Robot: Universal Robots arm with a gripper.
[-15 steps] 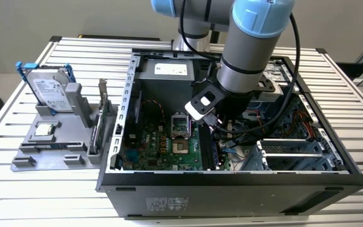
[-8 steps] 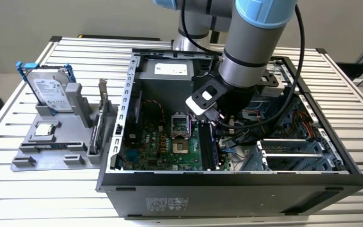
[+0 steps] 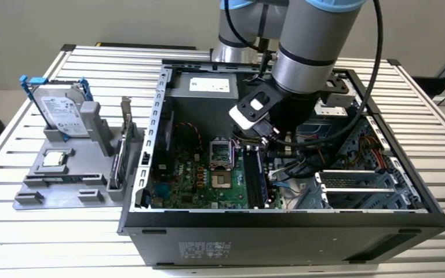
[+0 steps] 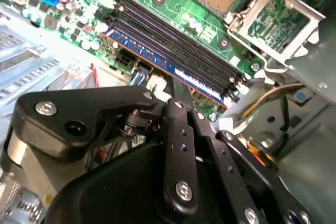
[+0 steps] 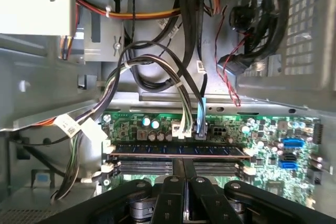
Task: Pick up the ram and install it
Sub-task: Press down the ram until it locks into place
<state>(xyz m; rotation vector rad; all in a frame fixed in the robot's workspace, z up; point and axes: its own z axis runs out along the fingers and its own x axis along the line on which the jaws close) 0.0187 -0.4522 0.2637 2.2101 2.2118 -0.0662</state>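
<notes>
The gripper [image 5: 184, 169] is closed and empty, just over the ram, which already stands in its slot; it should press straight down, evenly.

- The arm [image 3: 309, 49] reaches down steeply, its wrist low inside the open case in the exterior view.
- The gripper [image 5: 185, 169] points downward, its two black fingers [image 5: 173, 192] pressed close together, almost touching, in both wrist views.

The claw's [image 5: 184, 174] own links hide its fingertips, and the ram's [image 5: 178, 150] lower edge sits sunk from sight.
</notes>
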